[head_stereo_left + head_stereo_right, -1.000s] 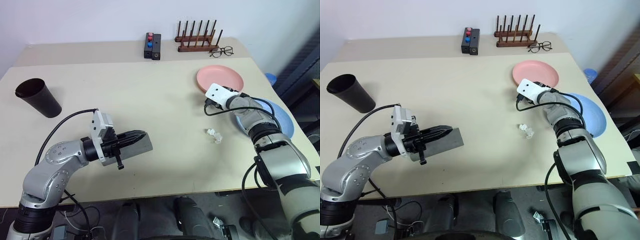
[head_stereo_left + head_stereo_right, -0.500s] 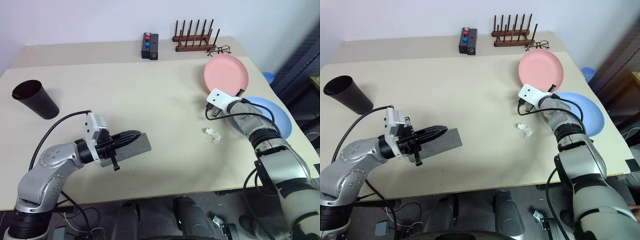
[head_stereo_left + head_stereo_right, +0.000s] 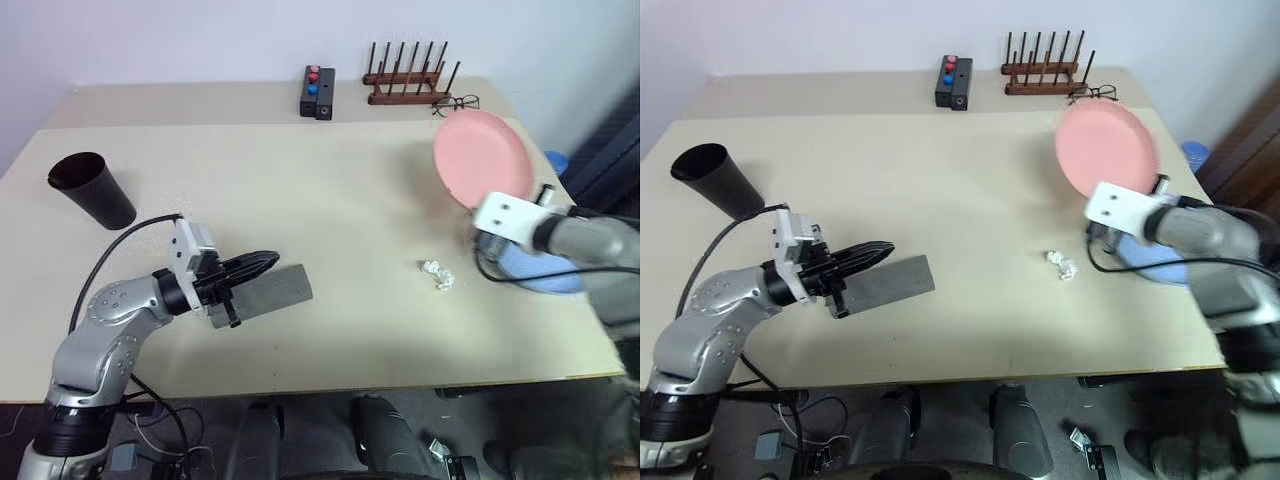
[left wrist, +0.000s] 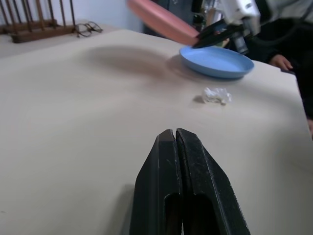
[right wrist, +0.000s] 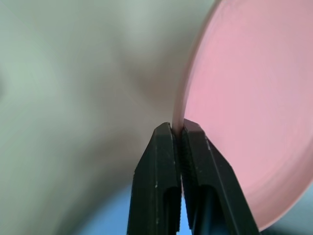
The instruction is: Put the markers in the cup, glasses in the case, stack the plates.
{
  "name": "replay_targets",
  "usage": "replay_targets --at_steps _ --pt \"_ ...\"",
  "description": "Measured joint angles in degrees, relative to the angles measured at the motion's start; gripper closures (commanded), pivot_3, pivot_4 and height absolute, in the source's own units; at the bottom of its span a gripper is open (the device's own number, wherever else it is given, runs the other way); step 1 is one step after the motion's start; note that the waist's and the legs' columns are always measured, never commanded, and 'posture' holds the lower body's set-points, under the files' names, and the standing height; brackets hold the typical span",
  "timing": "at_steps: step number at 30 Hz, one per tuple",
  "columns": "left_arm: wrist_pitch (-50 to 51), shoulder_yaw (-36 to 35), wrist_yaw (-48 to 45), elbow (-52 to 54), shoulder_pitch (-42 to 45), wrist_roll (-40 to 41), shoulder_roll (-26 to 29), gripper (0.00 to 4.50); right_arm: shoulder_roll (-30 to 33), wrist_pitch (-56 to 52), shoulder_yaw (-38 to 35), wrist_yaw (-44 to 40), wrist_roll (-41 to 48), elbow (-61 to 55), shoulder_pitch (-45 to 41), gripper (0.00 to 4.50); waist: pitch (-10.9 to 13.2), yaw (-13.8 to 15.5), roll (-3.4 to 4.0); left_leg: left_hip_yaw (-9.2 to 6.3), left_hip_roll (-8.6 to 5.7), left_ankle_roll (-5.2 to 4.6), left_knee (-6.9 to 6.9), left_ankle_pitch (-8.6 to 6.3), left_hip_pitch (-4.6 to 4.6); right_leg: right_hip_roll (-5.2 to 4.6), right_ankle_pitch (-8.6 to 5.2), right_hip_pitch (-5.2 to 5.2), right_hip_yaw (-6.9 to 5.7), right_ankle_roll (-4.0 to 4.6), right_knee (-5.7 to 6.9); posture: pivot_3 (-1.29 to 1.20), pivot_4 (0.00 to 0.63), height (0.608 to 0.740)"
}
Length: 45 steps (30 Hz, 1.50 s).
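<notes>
With the right gripper (image 5: 178, 128) pinched on the rim of the pink plate (image 3: 1107, 149), held tilted above the blue plate (image 4: 216, 60), level it and centre it over the blue plate before release, while the left gripper (image 4: 175, 134) stays out, closed and empty

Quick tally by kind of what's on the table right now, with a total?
Plates: 2, pink plate lifted in the right claw, blue plate on the table
Cups: 1, black cup
Cases: 1, grey case
Eyeglasses: 1
Racks: 1
Button boxes: 1
Crumpled scraps: 1
Total: 8
</notes>
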<state>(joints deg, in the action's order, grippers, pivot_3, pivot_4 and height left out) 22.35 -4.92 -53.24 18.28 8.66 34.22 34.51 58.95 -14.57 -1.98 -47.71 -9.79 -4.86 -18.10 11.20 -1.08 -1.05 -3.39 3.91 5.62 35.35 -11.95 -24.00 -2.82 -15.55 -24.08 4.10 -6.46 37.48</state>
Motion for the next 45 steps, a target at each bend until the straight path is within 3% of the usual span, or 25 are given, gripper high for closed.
replay_targets --at_steps 7,15,18,21,29,34,37,44,45 --pt "-3.1 2.64 -3.2 -5.12 3.13 -1.57 -1.52 4.5 4.34 -6.69 -13.77 -7.16 3.61 -8.66 19.59 4.43 -0.01 -0.36 0.01 0.07 -0.02 0.0 0.07 -0.01 0.58 -0.01 -0.02 0.65 0.12 0.03 -0.21 0.0 0.15 0.74" --pt "-2.85 3.63 -3.71 -4.58 3.18 -1.64 -1.56 4.5 4.84 -6.85 -14.72 -6.9 3.21 -7.98 23.15 4.43 -0.01 -1.28 0.01 0.07 -0.03 0.0 0.07 -0.01 0.6 -0.01 -0.02 0.72 0.15 0.03 -0.23 0.0 0.15 0.74" --pt "-2.24 3.66 -2.69 -3.21 3.4 -1.37 -1.63 4.5 4.86 -6.23 -13.82 -6.78 3.18 -6.75 23.05 3.51 -0.01 -1.34 0.0 0.07 -0.04 0.0 0.07 -0.01 0.6 -0.01 -0.02 0.72 0.15 0.02 -0.23 0.0 0.15 0.74" --pt "-1.0 3.65 -1.34 -1.18 3.43 -0.95 -1.96 4.5 5.05 -5.17 -13.07 -6.46 3.1 -5.48 22.51 2.13 -0.01 -1.34 0.0 0.07 -0.04 0.0 0.07 -0.01 0.6 -0.01 -0.01 0.72 0.16 0.02 -0.24 0.0 0.15 0.74" --pt "3.29 3.64 1.71 1.86 5.64 0.25 -1.87 4.5 1.28 -9.63 -13.11 -7.43 12.16 -8.64 12.75 2.13 -0.01 -1.4 -0.01 0.05 -0.04 0.0 0.03 -0.01 0.61 0.01 -0.01 0.74 0.16 0.01 -0.25 0.0 0.15 0.74" --pt "4.28 3.64 2.78 2.21 5.62 0.25 -1.92 4.5 -7.65 -15.33 -6.45 -5.26 16.78 -12.87 9.34 2.13 -0.01 -1.37 -0.05 0.03 -0.04 0.0 0.02 -0.01 0.6 0.02 -0.01 0.75 0.16 0.0 -0.27 0.0 0.15 0.74" --pt "4.35 3.66 3.56 3.04 5.27 0.25 -2.01 4.5 -12.95 -17.68 -2.29 -2.07 17.02 -12.76 8.9 2.13 -0.01 -1.27 -0.04 0.03 -0.06 0.0 0.03 -0.01 0.58 0.01 -0.01 0.75 0.17 0.0 -0.28 0.0 0.15 0.74" --pt "6.0 3.56 6.31 6.19 4.86 1.11 -2.14 4.5 -15.51 -21.89 0.71 3.4 16.3 -7.99 7.56 2.13 -0.01 -1.31 -0.04 0.03 -0.07 0.0 0.04 -0.01 0.58 0.03 -0.01 0.76 0.2 0.01 -0.29 0.0 0.15 0.74" --pt "6.09 3.56 6.55 6.38 4.86 1.31 -2.15 4.5 -15.5 -22.11 1.02 3.63 16.27 -7.65 7.0 2.64 -0.01 -1.33 -0.04 0.03 -0.07 0.0 0.04 -0.01 0.59 0.03 -0.01 0.76 0.2 0.01 -0.29 0.0 0.15 0.74"
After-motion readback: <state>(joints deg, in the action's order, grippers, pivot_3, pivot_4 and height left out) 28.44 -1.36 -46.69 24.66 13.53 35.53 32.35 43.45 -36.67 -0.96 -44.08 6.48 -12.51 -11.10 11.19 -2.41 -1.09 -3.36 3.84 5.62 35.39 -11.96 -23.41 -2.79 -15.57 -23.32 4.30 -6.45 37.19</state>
